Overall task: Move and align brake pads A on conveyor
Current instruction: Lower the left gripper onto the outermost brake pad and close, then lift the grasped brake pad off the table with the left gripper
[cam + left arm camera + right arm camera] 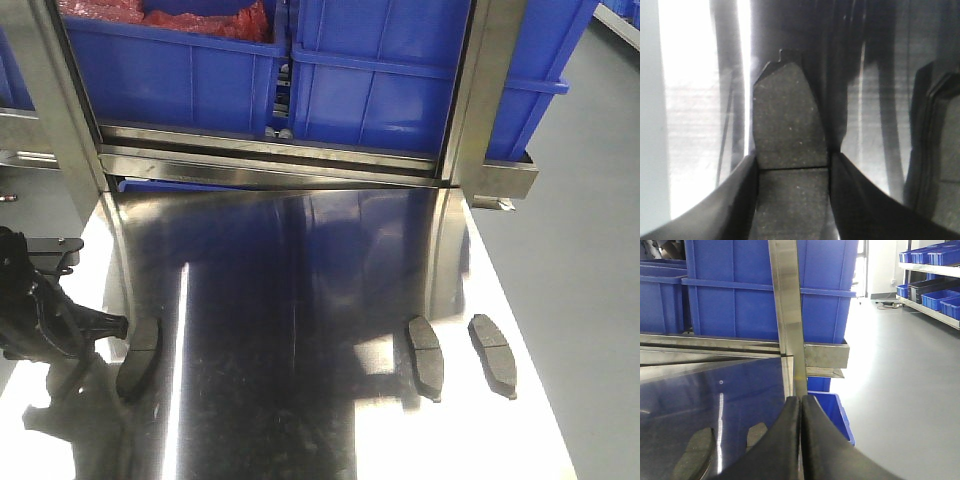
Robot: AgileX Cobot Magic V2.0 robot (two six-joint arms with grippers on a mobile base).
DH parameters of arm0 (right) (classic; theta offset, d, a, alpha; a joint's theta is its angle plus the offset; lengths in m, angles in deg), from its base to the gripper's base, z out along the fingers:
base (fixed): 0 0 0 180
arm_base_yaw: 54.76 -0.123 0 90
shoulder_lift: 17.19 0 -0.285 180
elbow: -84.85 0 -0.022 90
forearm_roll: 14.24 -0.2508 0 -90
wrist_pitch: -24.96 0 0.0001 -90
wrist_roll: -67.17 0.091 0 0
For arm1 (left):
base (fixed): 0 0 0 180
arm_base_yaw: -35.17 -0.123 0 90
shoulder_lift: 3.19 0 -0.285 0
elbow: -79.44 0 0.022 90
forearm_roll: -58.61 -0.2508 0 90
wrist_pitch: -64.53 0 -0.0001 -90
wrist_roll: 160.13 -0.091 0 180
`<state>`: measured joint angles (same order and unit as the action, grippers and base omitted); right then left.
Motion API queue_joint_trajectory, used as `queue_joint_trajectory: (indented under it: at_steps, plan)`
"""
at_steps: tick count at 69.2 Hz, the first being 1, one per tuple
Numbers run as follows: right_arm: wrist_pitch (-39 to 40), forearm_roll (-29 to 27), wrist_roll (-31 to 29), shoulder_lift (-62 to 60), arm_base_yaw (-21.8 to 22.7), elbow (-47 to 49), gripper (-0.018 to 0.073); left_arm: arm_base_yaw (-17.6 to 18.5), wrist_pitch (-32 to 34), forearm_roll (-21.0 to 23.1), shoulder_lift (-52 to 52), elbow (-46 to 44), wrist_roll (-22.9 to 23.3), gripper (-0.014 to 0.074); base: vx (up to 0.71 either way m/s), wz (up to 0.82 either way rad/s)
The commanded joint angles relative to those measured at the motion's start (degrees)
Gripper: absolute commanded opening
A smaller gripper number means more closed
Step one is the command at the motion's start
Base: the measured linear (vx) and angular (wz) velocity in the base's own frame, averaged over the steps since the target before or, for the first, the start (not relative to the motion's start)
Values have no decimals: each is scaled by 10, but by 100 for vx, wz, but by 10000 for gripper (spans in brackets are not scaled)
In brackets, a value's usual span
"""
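Observation:
Four brake pads A show on the shiny steel conveyor (300, 300). The left pad (140, 355) is long and grey-brown with a groove across its middle. My left gripper (125, 330) is shut on this pad (787, 125), one finger against each long side at the groove. I cannot tell whether it is lifted or resting on the steel. At the right lie two other pads (424, 355) (494, 352), side by side and free. The right wrist view shows these pads (695, 455) (757, 435) left of my right gripper (801, 399), which is shut on nothing.
Blue bins (380, 80) stand on a steel rack at the back, behind upright steel posts (485, 100). The conveyor's right edge (520, 340) drops to grey floor. Another brake pad A lies right of the held pad.

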<state>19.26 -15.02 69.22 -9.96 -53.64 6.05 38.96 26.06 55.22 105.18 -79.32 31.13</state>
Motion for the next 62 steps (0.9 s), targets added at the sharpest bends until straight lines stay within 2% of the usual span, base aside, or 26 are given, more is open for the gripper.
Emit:
queue_joint_trajectory:
  at_steps: [1,23,62]
  plan:
    - [38,2,-3,-9,3,-12,-6,2,-6,-12,-22,-28,4,204,0,0]
    - [38,2,-3,-9,3,-12,-6,2,-12,-12,-23,-37,4,159,0,0]
    - [38,2,-3,-9,3,-12,-6,2,-13,-12,-23,-37,4,159,0,0]
